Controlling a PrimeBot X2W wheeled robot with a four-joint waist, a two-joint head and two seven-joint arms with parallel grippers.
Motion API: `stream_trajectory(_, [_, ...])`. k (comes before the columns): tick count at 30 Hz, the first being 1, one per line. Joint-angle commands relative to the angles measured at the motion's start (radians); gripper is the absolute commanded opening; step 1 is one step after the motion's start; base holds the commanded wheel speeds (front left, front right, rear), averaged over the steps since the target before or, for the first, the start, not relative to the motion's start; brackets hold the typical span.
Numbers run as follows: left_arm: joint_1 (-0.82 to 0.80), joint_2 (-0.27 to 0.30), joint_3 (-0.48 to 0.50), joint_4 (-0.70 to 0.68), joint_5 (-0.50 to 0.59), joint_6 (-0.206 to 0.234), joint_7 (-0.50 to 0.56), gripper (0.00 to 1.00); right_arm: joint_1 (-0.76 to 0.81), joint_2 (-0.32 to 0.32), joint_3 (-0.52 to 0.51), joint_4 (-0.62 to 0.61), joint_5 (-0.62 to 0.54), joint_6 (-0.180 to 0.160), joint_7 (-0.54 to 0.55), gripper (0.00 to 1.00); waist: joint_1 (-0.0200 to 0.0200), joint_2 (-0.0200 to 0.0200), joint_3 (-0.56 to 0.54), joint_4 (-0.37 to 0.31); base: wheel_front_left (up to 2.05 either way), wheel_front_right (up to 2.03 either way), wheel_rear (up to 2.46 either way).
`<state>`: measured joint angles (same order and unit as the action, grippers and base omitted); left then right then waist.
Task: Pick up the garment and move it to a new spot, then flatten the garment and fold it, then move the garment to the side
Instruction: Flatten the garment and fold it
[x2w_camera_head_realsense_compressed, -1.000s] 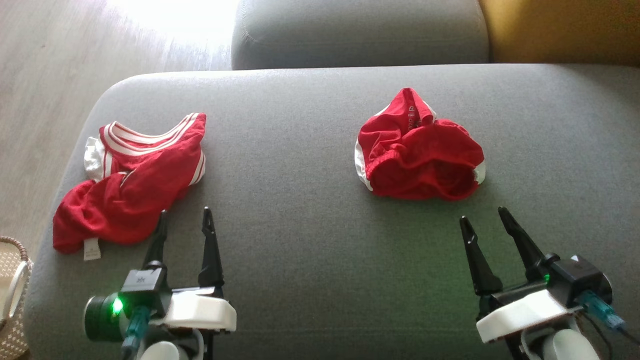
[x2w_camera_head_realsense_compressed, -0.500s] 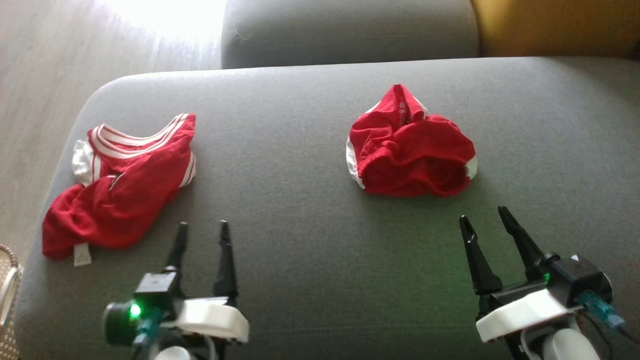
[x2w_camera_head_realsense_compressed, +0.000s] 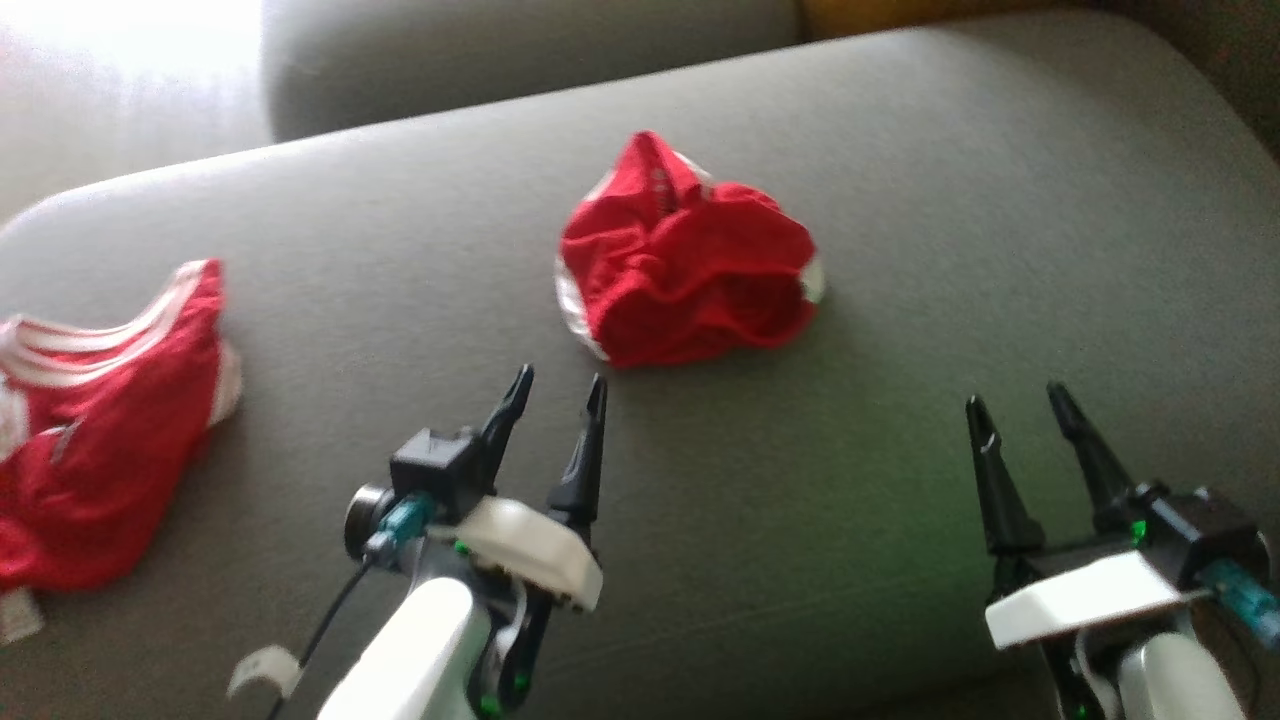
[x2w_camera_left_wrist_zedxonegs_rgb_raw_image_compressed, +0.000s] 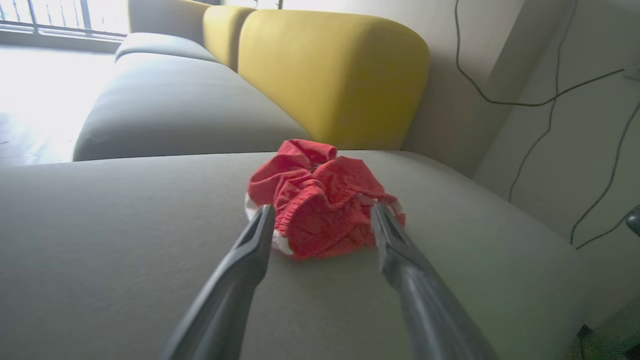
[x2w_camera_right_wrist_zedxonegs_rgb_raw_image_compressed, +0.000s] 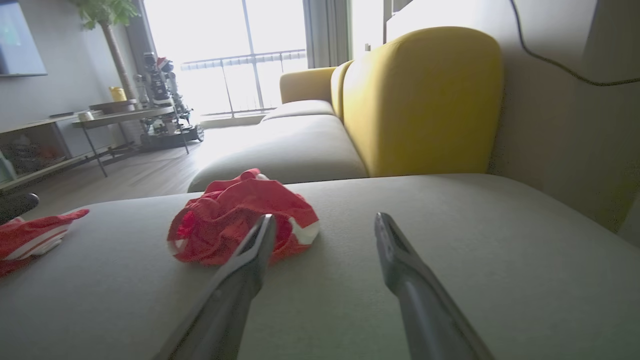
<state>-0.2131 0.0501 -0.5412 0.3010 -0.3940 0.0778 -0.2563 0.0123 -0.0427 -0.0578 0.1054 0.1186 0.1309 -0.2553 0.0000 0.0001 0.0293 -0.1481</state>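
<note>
Head view, blurred throughout: striped garment cut by the left edge; lettering on the crumpled garment unreadable. Left wrist view: the left hand's fingers cover the crumpled garment's lower corners. Right wrist view: one of the right hand's fingers covers the crumpled garment's near edge; striped garment cut by the left edge.

The garment is a small red piece with white trim at its edges, bunched into a loose, rumpled heap and not spread flat. It lies on the grey seat cushion, about midway across it. A gathered hem, seemingly elastic, faces the near side and a folded band sticks up at the back; it may be shorts.
</note>
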Motion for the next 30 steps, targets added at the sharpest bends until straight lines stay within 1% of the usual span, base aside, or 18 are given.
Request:
stream_trajectory(1, [-0.088,0.000,0.011,-0.009,-0.026,-0.003,-0.005,1.00,-0.065,-0.008,0.020,-0.044,0.004,0.000,-0.006,1.00,0.0000,-0.0001,0.056,-0.088,0.00,0.00,0.00])
stream_trajectory(2, [-0.109,0.000,-0.003,0.007,-0.041,-0.005,-0.005,1.00,-0.069,-0.008,0.017,-0.047,0.006,0.000,-0.006,1.00,0.0000,-0.0001,0.066,-0.105,0.00,0.00,0.00])
stream_trajectory(3, [-0.109,0.000,-0.003,0.007,-0.041,-0.005,-0.005,1.00,-0.069,-0.008,0.017,-0.047,0.006,0.000,-0.006,1.00,0.0000,-0.0001,0.066,-0.105,0.00,0.00,0.00])
stream_trajectory(6, [-0.173,0.000,-0.042,0.060,-0.078,-0.007,-0.005,1.00,-0.080,-0.008,0.018,-0.053,0.013,0.000,-0.006,1.00,0.0000,-0.0001,0.103,-0.159,0.00,0.00,0.00])
stream_trajectory(12, [-0.287,0.000,-0.104,0.166,-0.184,-0.026,-0.005,1.00,-0.103,-0.008,0.031,-0.060,0.040,0.000,-0.006,1.00,0.0000,-0.0001,0.173,-0.244,0.00,0.00,0.00])
stream_trajectory(16, [-0.366,0.000,-0.136,0.235,-0.227,-0.034,-0.005,1.00,-0.111,-0.008,0.039,-0.062,0.058,0.000,-0.006,1.00,0.0000,-0.0001,0.209,-0.283,0.00,0.00,0.00])
stream_trajectory(20, [-0.431,0.000,-0.183,0.321,-0.311,-0.045,-0.005,1.00,-0.117,-0.008,0.058,-0.062,0.074,0.000,-0.006,1.00,0.0000,-0.0001,0.237,-0.320,0.00,0.00,0.00])
stream_trajectory(23, [-0.484,0.000,-0.214,0.377,-0.370,-0.035,-0.006,1.00,-0.122,-0.008,0.068,-0.063,0.086,0.000,-0.006,1.00,0.0000,-0.0001,0.256,-0.345,0.00,0.00,0.00])
stream_trajectory(24, [-0.521,0.000,-0.233,0.410,-0.390,-0.016,-0.006,1.00,-0.126,-0.008,0.075,-0.064,0.094,0.000,-0.006,1.00,0.0000,-0.0001,0.269,-0.360,0.00,0.00,0.00])
stream_trajectory(27, [-0.573,0.000,-0.255,0.462,-0.391,0.026,-0.006,1.00,-0.128,-0.008,0.085,-0.065,0.106,0.000,-0.006,1.00,0.0000,-0.0001,0.284,-0.378,0.00,0.00,0.00])
stream_trajectory(30, [-0.605,0.000,-0.269,0.494,-0.404,0.045,-0.006,1.00,-0.127,-0.008,0.093,-0.063,0.115,0.000,-0.006,1.00,0.0000,-0.0001,0.292,-0.392,0.00,0.00,0.00])
